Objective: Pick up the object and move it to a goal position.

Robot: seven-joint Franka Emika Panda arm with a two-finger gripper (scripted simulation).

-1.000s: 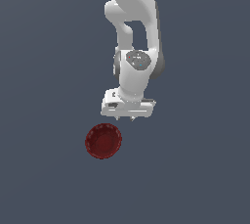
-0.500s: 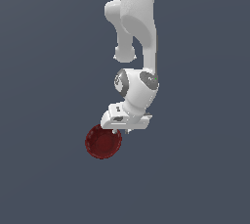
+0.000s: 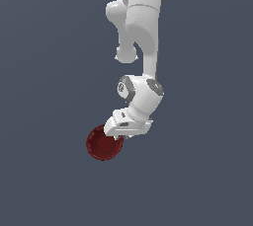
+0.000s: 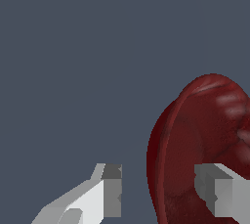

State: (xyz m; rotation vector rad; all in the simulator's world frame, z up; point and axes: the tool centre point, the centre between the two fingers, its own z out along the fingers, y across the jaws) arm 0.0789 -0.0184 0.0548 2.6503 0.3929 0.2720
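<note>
The object is a small dark red bowl [image 3: 103, 144] lying on the flat grey surface, low in the exterior view. The white hand of my gripper [image 3: 119, 135] hangs over the bowl's edge on the exterior view's right and hides part of the rim. In the wrist view the bowl [image 4: 205, 130] fills one side, and its near rim runs between my two fingers. One fingertip [image 4: 112, 189] stands outside the bowl and the other fingertip [image 4: 211, 189] stands over its inside. My gripper [image 4: 160, 191] is open, and I cannot tell whether either finger touches the rim.
The grey surface [image 3: 49, 96] stretches evenly all round the bowl. The white arm [image 3: 143, 27] rises above the hand to the top edge of the exterior view. No marker for a goal position shows.
The hand has come down in the exterior view from well above the bowl to its rim, and the wrist has turned. The bowl has stayed in place.
</note>
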